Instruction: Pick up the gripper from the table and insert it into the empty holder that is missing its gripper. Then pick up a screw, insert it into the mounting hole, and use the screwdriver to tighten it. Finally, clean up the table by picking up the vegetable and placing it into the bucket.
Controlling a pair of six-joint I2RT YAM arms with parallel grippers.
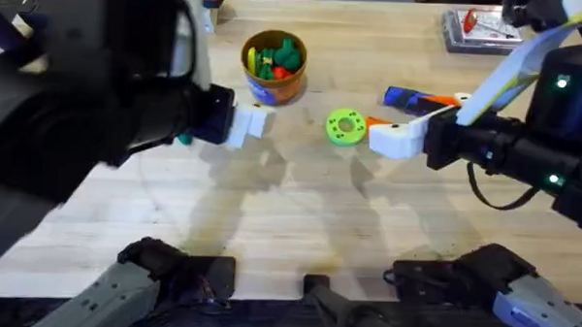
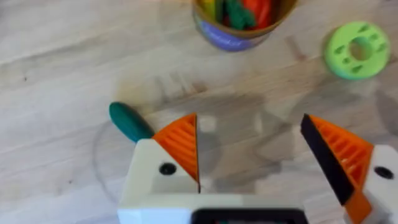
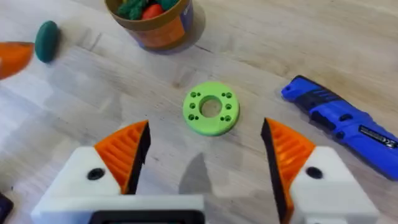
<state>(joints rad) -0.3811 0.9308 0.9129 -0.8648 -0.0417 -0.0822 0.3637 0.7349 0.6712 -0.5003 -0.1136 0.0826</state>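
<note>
Clearly the left gripper (image 2: 249, 155) hung open just beside the vegetable (image 2: 129, 121) on the counter (image 2: 62, 74); it needed to shift over, straddle it, then close gently. The right gripper (image 3: 205, 155) was open too, near the green ring

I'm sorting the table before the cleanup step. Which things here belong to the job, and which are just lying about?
Job:
cucumber toy
orange tub
blue screwdriver

Lying about:
green ring
toys already in the tub
tray at the far corner
</note>
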